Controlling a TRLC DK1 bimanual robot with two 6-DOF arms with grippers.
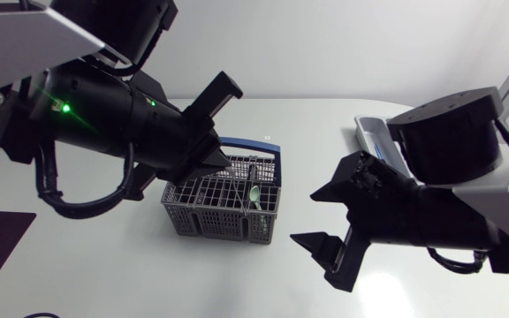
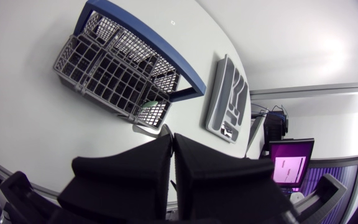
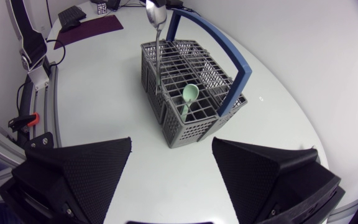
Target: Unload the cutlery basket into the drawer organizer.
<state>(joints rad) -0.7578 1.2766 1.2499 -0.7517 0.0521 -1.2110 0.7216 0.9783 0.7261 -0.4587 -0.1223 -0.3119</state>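
My gripper [image 3: 171,148] hung with its fingers spread wide. Ahead of it, mid-frame, stood the grey cutlery basket [image 3: 182,127] with its blue handle [image 3: 229,56]. Inside was a green spoon [image 3: 190,94]; the left gripper held an upright metal spoon [image 3: 156,14].

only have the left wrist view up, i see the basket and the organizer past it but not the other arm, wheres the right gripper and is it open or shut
Observer: The right gripper is open and empty. It faces the cutlery basket from short of it and touches nothing.
Operator: ok and whats in the basket, i only catch a bit of green
Observer: A green spoon; a metal spoon hangs bowl up from the left gripper.
Operator: is the organizer free to reach
Observer: In the head view the right arm covers most of the drawer organizer; only one end shows.
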